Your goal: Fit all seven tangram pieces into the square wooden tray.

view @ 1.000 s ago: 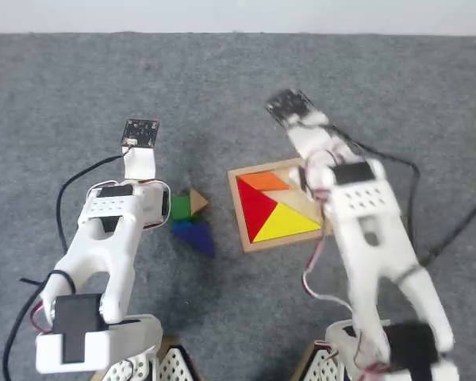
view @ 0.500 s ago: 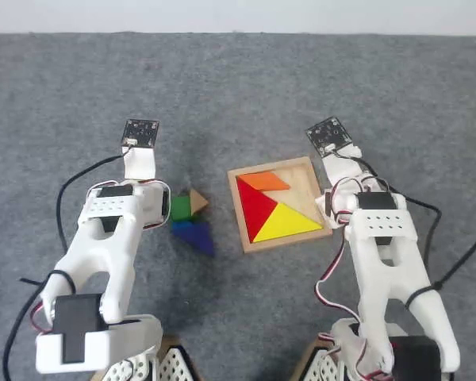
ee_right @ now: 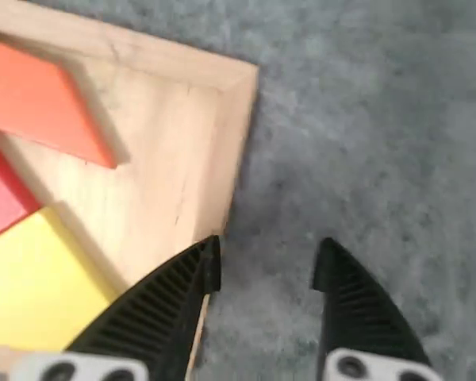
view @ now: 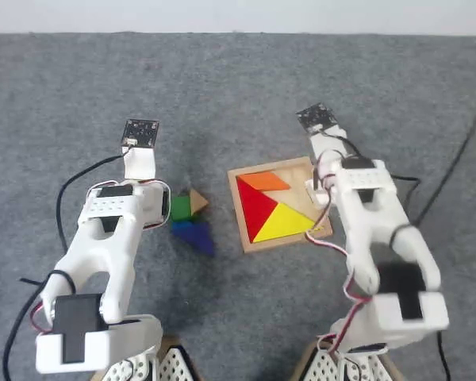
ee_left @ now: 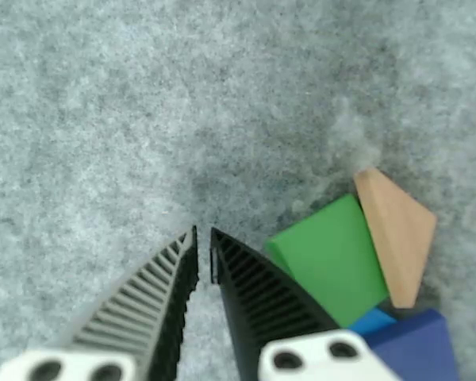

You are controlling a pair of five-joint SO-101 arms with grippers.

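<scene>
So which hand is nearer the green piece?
Left. The left hand sits right beside the green piece; the right hand is across the tray, at its edge farthest from the piece.

Tray (view: 274, 243) right edge hidden under right arm (view: 366, 208).

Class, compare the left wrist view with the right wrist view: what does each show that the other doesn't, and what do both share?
Left wrist view, not the right: the shut left gripper beside a green piece, a tan piece and a dark blue piece. Right wrist view, not the left: the open right gripper at a corner of the wooden tray, which holds an orange piece, a red piece and a yellow piece. Both share the grey mat.
</scene>
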